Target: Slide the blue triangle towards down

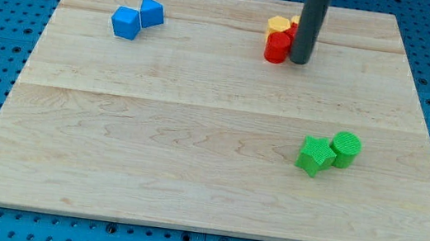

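The blue triangle [153, 12] lies near the view's top left, touching a second blue block [126, 23] of chunkier shape on its lower left. My tip [299, 62] rests on the board far to the right of both, at the view's top centre-right. It stands right beside a red cylinder [275, 48], on that block's right. The rod hides part of the cluster behind it.
A yellow block [278, 23] sits just above the red cylinder, with more red and yellow partly hidden by the rod. A green star-like block [315, 156] and a green cylinder [346, 149] touch each other at the lower right. The wooden board [191, 176] lies on a blue pegboard.
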Robot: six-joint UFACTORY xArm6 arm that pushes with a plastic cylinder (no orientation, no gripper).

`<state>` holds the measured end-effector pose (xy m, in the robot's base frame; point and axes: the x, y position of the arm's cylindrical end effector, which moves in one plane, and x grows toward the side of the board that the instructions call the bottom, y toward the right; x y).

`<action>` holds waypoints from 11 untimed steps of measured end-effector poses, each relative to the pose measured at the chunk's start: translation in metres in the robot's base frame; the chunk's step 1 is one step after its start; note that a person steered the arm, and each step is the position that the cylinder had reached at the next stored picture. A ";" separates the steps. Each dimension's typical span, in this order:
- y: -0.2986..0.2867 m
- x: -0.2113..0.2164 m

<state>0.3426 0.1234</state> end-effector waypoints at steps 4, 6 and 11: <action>-0.210 -0.106; -0.268 -0.151; -0.276 -0.057</action>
